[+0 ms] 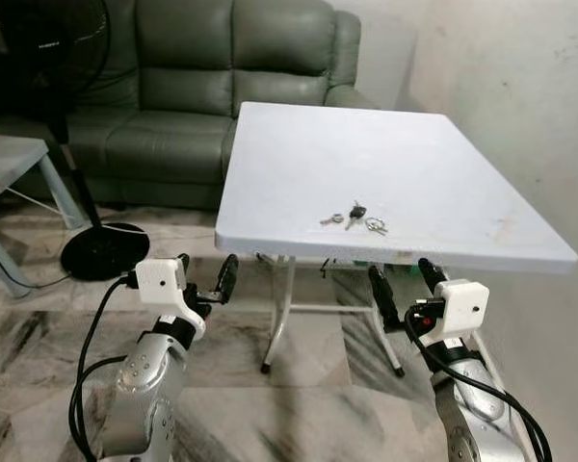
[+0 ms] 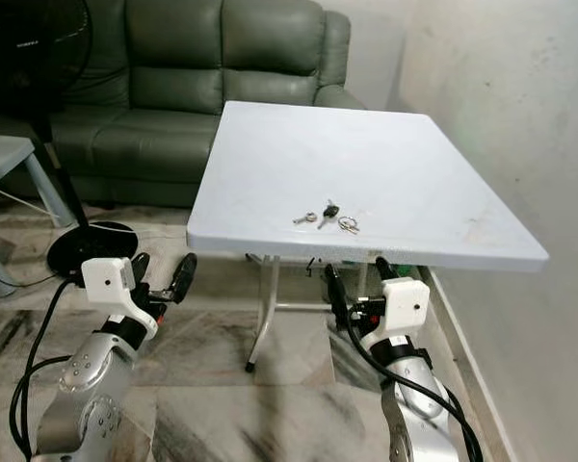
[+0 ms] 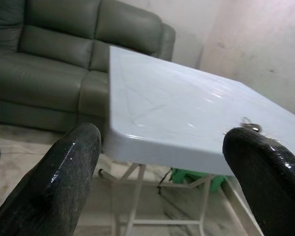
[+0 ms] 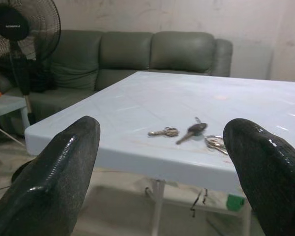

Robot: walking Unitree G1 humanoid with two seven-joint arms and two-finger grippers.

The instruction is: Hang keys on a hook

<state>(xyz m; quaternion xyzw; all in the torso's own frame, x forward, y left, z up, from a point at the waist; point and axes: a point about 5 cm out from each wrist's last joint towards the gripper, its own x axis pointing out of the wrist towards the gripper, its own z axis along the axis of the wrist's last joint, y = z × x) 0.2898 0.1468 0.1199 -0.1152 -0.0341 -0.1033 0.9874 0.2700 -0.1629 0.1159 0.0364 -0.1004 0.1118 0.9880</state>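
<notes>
Keys (image 1: 354, 218) lie loose on the white folding table (image 1: 443, 164), close to its near edge, spread in a short row running roughly left to right; the black-headed key angles away from the edge. Right gripper (image 1: 403, 287) is in front of the near table edge, above table height, fingers spread wide, keys ahead and below it. Left gripper (image 1: 205, 277) also wide, further off to the side. Right arm is nearer. Judgement: pickup not yet started; no hook visible.

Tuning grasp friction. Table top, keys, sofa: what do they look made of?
Table top: probably moulded plastic, pale, smooth, with a soft sheen and rounded edge. Keys: metal, likely; small silvery glints, one with a dark head, maybe plastic. Sofa: leather or a leather-look cover, grey-green, with creases and a dull shine.
</notes>
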